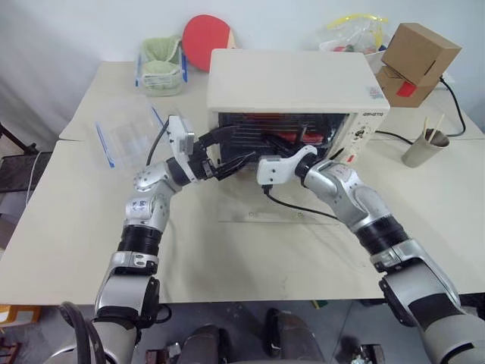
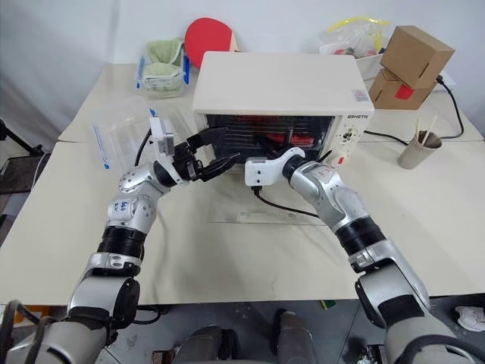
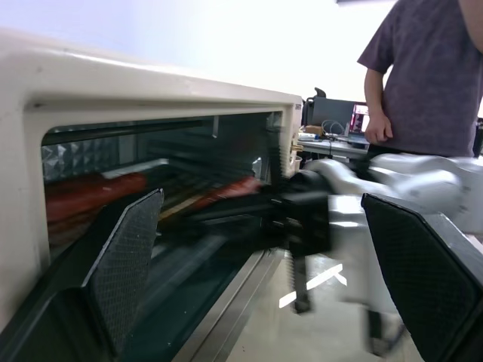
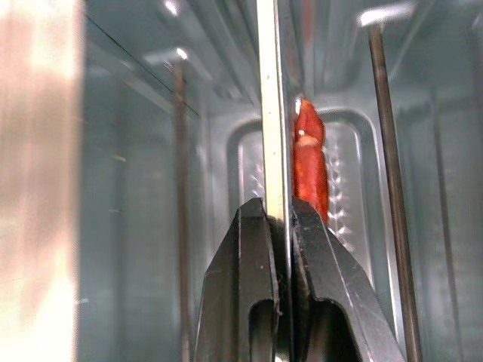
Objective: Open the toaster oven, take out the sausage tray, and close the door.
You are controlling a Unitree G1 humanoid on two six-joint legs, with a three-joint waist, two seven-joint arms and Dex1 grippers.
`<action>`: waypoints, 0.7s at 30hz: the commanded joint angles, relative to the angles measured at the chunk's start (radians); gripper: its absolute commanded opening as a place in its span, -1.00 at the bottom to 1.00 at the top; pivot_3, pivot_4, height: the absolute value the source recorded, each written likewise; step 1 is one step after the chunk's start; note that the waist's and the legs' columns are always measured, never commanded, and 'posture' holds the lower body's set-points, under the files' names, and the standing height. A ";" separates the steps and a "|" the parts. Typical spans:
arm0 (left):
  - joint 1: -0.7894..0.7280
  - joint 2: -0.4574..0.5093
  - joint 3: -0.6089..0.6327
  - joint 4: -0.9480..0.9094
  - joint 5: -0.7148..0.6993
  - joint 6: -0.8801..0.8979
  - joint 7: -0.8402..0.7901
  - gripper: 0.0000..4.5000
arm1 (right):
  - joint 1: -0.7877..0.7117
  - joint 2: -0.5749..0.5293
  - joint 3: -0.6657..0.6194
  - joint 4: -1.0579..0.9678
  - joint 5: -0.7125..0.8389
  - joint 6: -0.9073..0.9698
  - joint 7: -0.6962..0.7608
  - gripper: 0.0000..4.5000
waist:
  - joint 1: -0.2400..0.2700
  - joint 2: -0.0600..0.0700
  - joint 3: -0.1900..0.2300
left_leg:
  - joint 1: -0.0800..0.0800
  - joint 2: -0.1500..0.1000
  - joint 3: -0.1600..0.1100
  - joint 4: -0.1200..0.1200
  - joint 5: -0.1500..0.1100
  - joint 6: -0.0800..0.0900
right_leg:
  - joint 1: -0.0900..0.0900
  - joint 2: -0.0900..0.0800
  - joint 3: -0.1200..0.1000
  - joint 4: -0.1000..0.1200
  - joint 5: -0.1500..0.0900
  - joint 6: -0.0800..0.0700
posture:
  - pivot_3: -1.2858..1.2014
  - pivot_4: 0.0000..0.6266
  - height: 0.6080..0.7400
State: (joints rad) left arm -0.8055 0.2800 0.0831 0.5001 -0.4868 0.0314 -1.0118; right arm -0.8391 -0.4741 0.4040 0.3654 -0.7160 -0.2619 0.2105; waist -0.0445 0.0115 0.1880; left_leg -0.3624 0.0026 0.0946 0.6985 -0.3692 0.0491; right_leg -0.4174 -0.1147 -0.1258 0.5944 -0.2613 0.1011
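Note:
The cream toaster oven point(image 1: 288, 80) stands at the middle back of the table. Its glass door point(image 1: 250, 208) lies folded down flat in front of it. Inside, the silvery sausage tray point(image 4: 343, 173) holds red sausages point(image 4: 309, 162). My right gripper point(image 4: 281, 207) reaches into the opening and is shut on the tray's thin metal front rim. At the left side of the opening, just above the door, my left gripper point(image 1: 236, 148) is open with nothing between its fingers point(image 3: 128, 264).
A brown cardboard box point(image 1: 417, 61) and a paper cup point(image 1: 424, 148) stand to the oven's right. A clear plastic container point(image 1: 129, 133), a green-filled tub point(image 1: 161, 67) and a red paddle point(image 1: 206, 38) are to its left. A person point(image 3: 430, 75) stands beyond the table.

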 commanded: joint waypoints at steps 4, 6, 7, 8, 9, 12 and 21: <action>-0.026 0.049 0.070 0.009 -0.029 0.027 -0.015 1.00 | 0.122 -0.054 -0.078 -0.277 0.047 0.026 0.078 -0.99 | 0.010 0.000 0.000 | 0.000 0.000 0.000 0.000 0.000 0.000 | 0.000 0.000 0.000 0.000 0.000 0.000 | 0.03 -0.52 1.00; -0.024 0.055 0.076 0.010 -0.028 0.034 -0.017 1.00 | 0.177 -0.071 -0.086 -0.346 0.050 0.037 0.109 -0.99 | 0.017 0.000 0.000 | 0.000 0.000 0.000 0.001 0.000 0.000 | 0.000 0.000 0.000 0.000 0.000 0.000 | 0.03 -0.52 1.00; -0.023 0.056 0.079 0.009 -0.027 0.037 -0.017 1.00 | 0.200 -0.075 -0.092 -0.376 0.052 0.046 0.124 -0.99 | 0.020 0.000 0.000 | -0.001 0.000 0.000 0.001 0.000 0.000 | 0.000 0.000 0.000 0.000 0.000 0.000 | 0.03 -0.52 1.00; -0.023 0.056 0.082 0.010 -0.028 0.041 -0.014 1.00 | 0.222 -0.079 -0.095 -0.407 0.051 0.054 0.136 -0.99 | 0.022 0.000 0.000 | -0.001 -0.001 -0.001 0.001 0.000 0.000 | 0.000 0.000 0.000 0.000 0.000 0.000 | 0.03 -0.52 1.00; -0.023 0.058 0.084 0.012 -0.029 0.046 -0.013 1.00 | 0.252 -0.083 -0.099 -0.450 0.054 0.061 0.151 -0.99 | 0.024 0.000 0.000 | -0.002 -0.001 -0.001 0.002 0.000 0.000 | 0.000 -0.001 -0.001 0.000 0.000 0.000 | 0.03 -0.52 1.00; -0.026 0.058 0.090 0.016 -0.031 0.058 -0.011 1.00 | 0.310 -0.089 -0.113 -0.542 0.059 0.077 0.191 -0.99 | 0.029 0.000 0.000 | -0.003 -0.001 -0.001 0.003 0.000 0.001 | 0.000 -0.001 -0.001 0.000 0.000 0.000 | 0.03 -0.52 1.00; -0.021 0.032 0.088 0.023 -0.024 0.060 -0.009 1.00 | 0.448 -0.118 -0.152 -0.731 0.060 0.104 0.273 -0.99 | 0.030 0.000 0.000 | -0.002 -0.001 -0.001 0.003 0.001 0.000 | 0.000 0.000 -0.001 0.000 0.000 0.000 | 0.03 -0.52 1.00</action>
State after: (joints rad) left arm -0.8126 0.3109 0.1435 0.5270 -0.5015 0.0933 -1.0409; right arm -0.3929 -0.5826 0.2756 -0.2922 -0.6647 -0.1506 0.4816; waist -0.0149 0.0111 0.1882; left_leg -0.3645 0.0013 0.0935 0.7014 -0.3684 0.0491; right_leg -0.4175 -0.1148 -0.1265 0.5942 -0.2611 0.1015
